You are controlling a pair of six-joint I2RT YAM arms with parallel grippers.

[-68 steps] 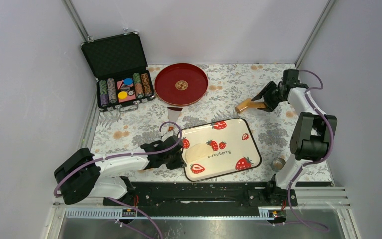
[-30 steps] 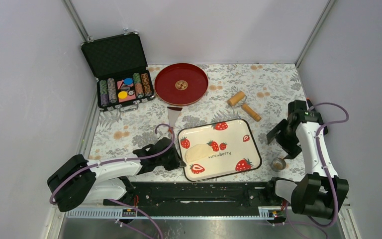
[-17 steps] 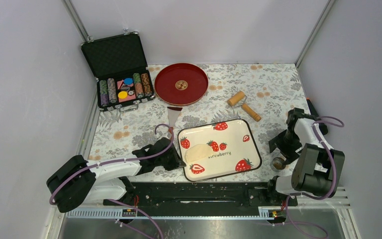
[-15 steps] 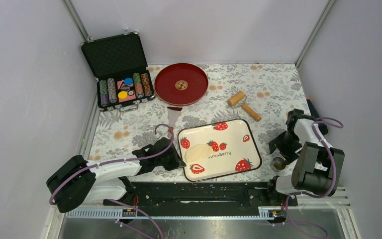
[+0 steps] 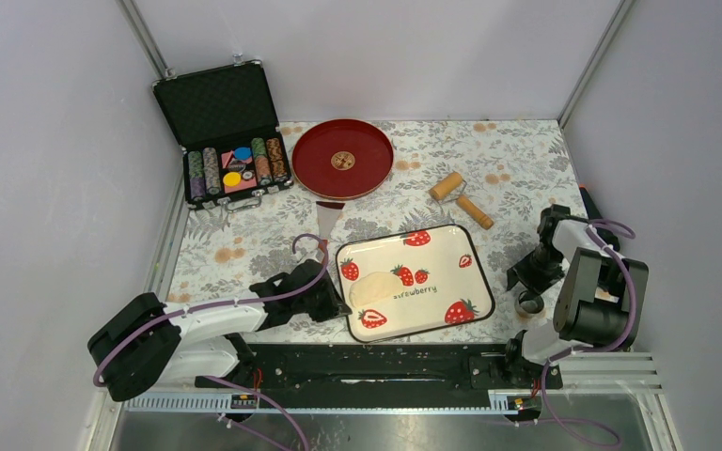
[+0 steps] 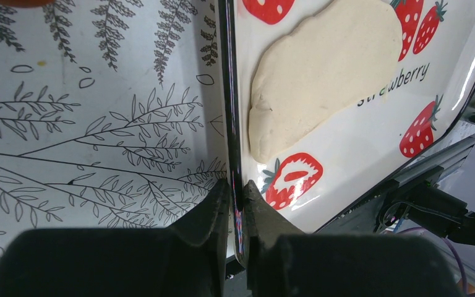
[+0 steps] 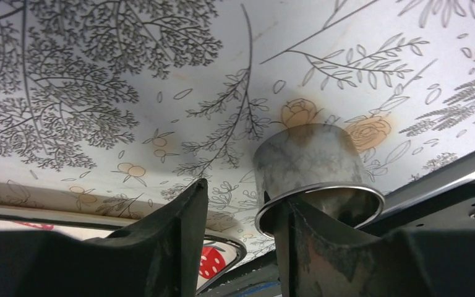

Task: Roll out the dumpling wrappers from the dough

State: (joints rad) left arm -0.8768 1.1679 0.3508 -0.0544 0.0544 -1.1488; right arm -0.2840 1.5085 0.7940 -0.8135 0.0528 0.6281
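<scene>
Right pincer (image 7: 238, 207) now by cutter (image 7: 309, 167); dough (image 6: 321, 80) roughly diagonal

Table (image 5: 244, 240), covered with a floral-print sheet, as seen from above. Far left corner: an open black case (image 5: 224, 141) of poker chips stood on the sheet. Beside it, at the far middle, lay a round red plate (image 5: 367, 155), and a scraper (image 5: 328, 216) lay just in front of the plate. A wooden roller (image 5: 461, 199) lay slantwise right of centre. The strawberry tray (image 5: 442, 258) sat askew at the near middle. A small metal ring cutter (image 5: 529, 303) stood near the right edge, well apart from the roller.
</scene>
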